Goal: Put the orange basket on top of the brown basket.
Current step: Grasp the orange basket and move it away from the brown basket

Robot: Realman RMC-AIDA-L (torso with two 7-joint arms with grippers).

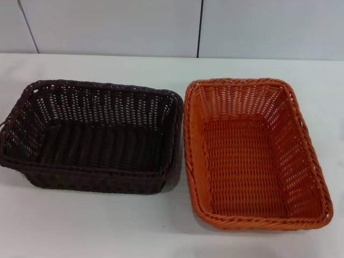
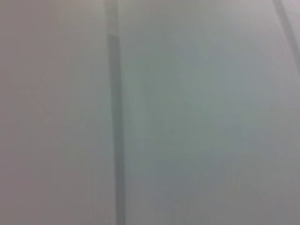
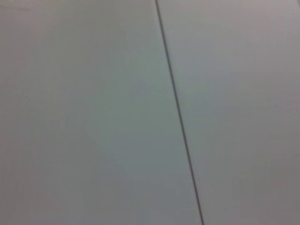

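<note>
The orange basket (image 1: 252,156) stands on the white table at the right of the head view, its long side running away from me, and it holds nothing. Just to its left sits the brown basket (image 1: 91,134), lying crosswise, with its right rim almost touching the orange rim. Neither gripper shows in any view. Both wrist views show only pale wall panels with a dark seam.
The white table (image 1: 107,231) stretches in front of and behind both baskets. A pale panelled wall (image 1: 161,27) with a dark vertical seam rises behind the table's far edge.
</note>
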